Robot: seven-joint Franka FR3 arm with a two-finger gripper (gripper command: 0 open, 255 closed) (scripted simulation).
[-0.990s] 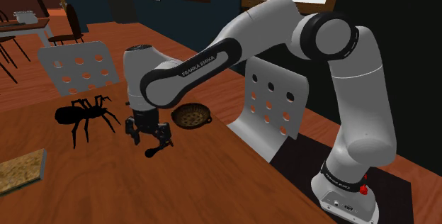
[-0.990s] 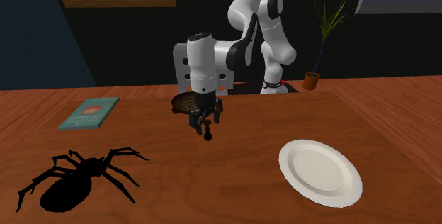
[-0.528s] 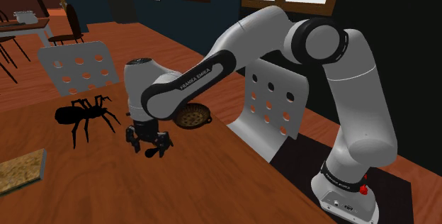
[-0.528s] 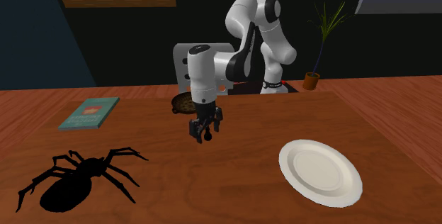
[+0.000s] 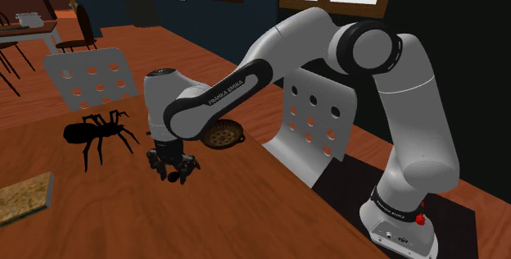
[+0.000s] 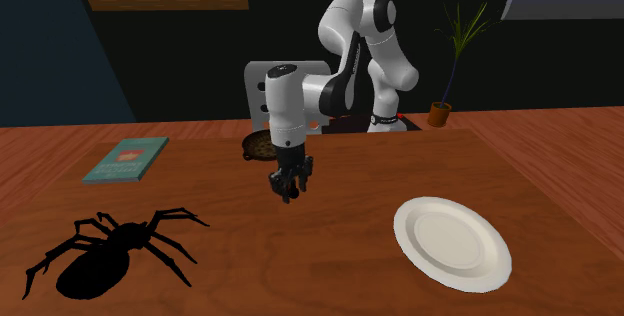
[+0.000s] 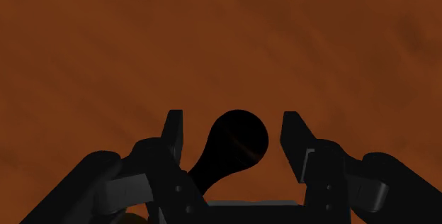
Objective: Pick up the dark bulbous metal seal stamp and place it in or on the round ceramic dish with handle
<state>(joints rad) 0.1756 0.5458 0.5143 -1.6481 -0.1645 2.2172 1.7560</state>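
Wrist view: the gripper's (image 7: pixel 232 120) fingers are seen spread apart, with the dark seal stamp (image 7: pixel 239 139) between them, its bulb clear of both. In the shoulder view, the round dish (image 5: pixel 221 134) is seen at two o'clock from the gripper, on the wooden table (image 5: pixel 246 208).

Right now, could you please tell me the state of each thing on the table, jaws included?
Jaws, open, one on each side of the stamp, not touching it.
Seal stamp, between the jaws, not clasped.
Round dish, upright on the table, stamp not in it.
White plate, lying flat, right way up.
Book, closed, lying flat.
Black spider, resting on the table.
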